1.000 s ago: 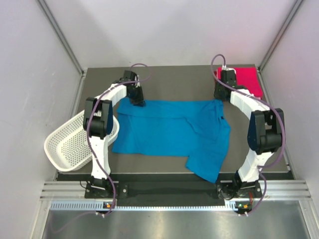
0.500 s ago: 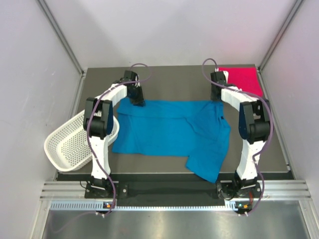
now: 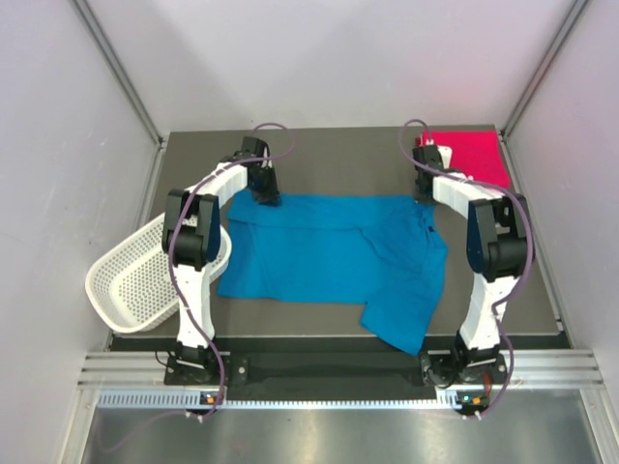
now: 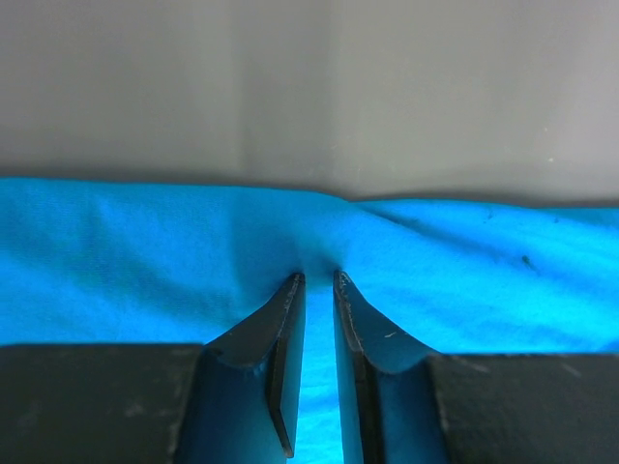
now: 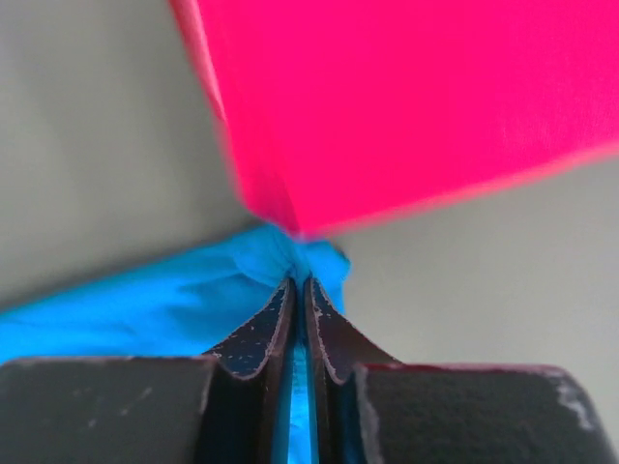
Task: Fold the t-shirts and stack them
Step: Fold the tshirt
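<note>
Edge of blue t-shirt [image 3: 324,253] under left jaws, corner clamped in right jaws

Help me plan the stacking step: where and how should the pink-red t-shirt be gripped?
The pink-red t-shirt lies flat, a neat rectangle in the far right corner of the table, its far and right edges by the frame. Probably grip its near-left corner, which is right by the blue t-shirt's corner, coming in low from the left.
</note>
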You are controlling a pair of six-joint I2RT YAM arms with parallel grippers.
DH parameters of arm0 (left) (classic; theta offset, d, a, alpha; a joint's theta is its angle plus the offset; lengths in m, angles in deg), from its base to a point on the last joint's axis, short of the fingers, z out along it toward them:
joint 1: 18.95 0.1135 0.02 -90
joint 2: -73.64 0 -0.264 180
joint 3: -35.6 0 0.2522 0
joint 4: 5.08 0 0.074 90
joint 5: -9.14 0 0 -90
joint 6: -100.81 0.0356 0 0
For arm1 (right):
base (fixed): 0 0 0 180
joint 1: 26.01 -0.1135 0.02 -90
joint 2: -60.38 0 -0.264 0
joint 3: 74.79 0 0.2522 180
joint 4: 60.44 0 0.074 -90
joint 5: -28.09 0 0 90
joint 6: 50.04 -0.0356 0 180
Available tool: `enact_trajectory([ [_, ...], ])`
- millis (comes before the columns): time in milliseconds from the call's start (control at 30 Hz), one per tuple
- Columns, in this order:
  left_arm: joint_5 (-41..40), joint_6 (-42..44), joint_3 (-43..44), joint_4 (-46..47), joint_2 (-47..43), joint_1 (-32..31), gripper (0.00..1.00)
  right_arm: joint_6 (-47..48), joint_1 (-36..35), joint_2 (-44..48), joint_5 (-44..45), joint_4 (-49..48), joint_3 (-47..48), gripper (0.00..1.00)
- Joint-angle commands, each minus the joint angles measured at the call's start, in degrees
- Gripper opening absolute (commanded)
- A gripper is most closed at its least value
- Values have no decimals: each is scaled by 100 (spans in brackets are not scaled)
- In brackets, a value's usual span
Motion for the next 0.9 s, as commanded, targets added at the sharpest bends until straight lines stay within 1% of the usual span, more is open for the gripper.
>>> enact_trajectory([
  [0,-771,99,-209,-237,272,61,24,-436,390,719,-813,-432,-637,6],
  [67,-772,91,-209,-237,290,61,24,-533,557,887,-1376,-976,-1129,0],
  [100,-780,91,-209,-220,298,61,24,-682,741,1053,-1910,-1187,-1315,0],
  [133,-789,82,-218,-220,290,61,24,-770,847,1124,-2185,-1668,-1499,0],
  [167,-824,82,-218,-220,298,61,24,-858,953,1186,-2379,-1873,-1658,0],
  [200,-842,90,-218,-237,316,61,24,-989,1215,1282,-2781,-2049,-1894,0],
  [233,-903,91,-218,-237,307,61,24,-1043,1296,1309,-2925,-2355,-1992,0],
  [367,-956,117,-218,-281,342,61,24,-1464,1726,1468,-3680,-3032,-2432,0],
  [433,-956,126,-209,-290,360,61,24,-1816,1981,1459,-4216,-3297,-2634,0],
  [500,-1158,143,-209,-299,378,61,24,-2192,2140,1310,-4768,-3648,-2740,0],
  [567,-1184,152,-183,-316,395,61,24,-2457,2245,1144,-5069,-3904,-2836,0],
  [600,-1193,152,-174,-325,395,61,24,-2763,2280,1099,-5349,-4279,-2898,0],
  [667,-1202,152,-174,-343,395,70,24,-3072,2342,1011,-5597,-4624,-3030,0],
  [700,-1228,152,-174,-352,395,70,24,-3370,2403,950,-5711,-4809,-3074,0],
  [733,-1255,161,-183,-369,395,70,24,-3503,2439,923,-5895,-5150,-3118,0],
  [800,-1299,170,-183,-396,404,70,24,-3714,2527,879,-5993,-5180,-3162,0],
  [867,-1316,187,-191,-404,395,70,24,-3689,2588,853,-5959,-4882,-3101,1],
])
